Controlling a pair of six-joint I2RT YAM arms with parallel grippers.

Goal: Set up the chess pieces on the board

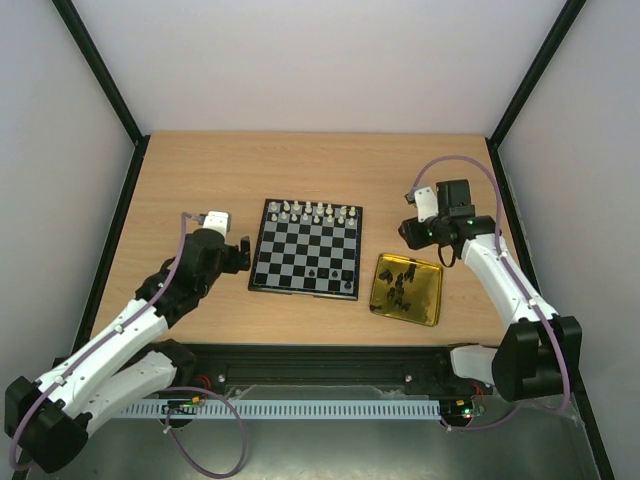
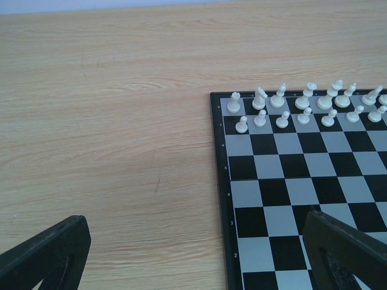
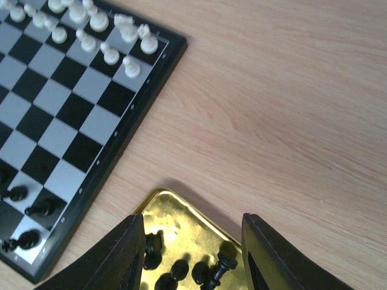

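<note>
So, my left pincer: wide open, empty, left of board
my right pincer: open too, holding nothing, above tray
white pieces: board's top rows
black pieces: mostly in tray, few at board's lower right

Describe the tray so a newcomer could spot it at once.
On the wooden table, look just right of the checkered board. The tray is a shiny gold square holding loose black pieces; nothing else here is gold.

Robotics lab test cell: plain white wall panels and black frame posts enclose a light wooden counter bearing a bolted white left arm and right arm.
</note>
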